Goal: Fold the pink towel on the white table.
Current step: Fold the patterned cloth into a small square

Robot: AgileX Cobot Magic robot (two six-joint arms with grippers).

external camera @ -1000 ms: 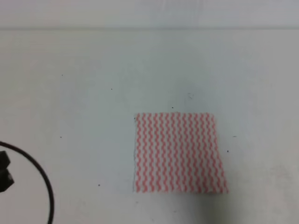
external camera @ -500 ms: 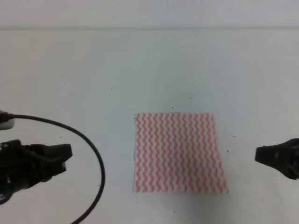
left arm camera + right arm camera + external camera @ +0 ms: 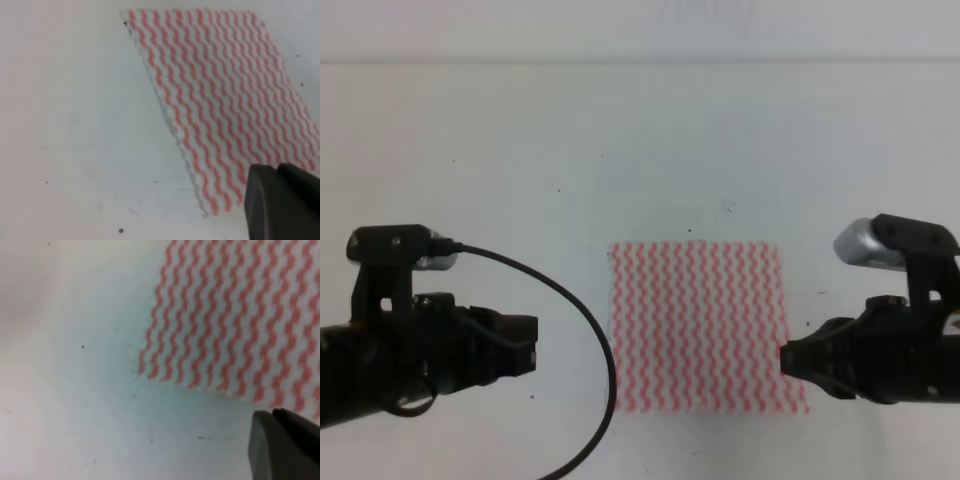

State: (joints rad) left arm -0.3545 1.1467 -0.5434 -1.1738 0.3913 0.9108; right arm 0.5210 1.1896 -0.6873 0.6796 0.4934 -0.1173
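Two grippers are flanking the pink towel [image 3: 698,327], which is lying flat and unfolded on the white table [image 3: 620,140], a little right of centre and toward the near edge. The left gripper [image 3: 525,345] is sitting apart from the towel's left edge, its cable [image 3: 582,330] looping down between them. The right gripper [image 3: 792,362] is reaching just up to the towel's near right corner. Whether either pair of jaws is spread or pressed together, I cannot tell; the high view is showing only dark blocks, and each wrist view is catching just a dark tip in its lower corner. Neither is holding cloth.

For a clean approach, I'd judge each gripper wants to come low at a near corner and pinch only the thin edge, both lifting together so the fold stays square.

As for the towel, it's nearly square, perhaps slightly longer front to back, edges roughly parallel to the table's far edge, stripes running away from the robot.
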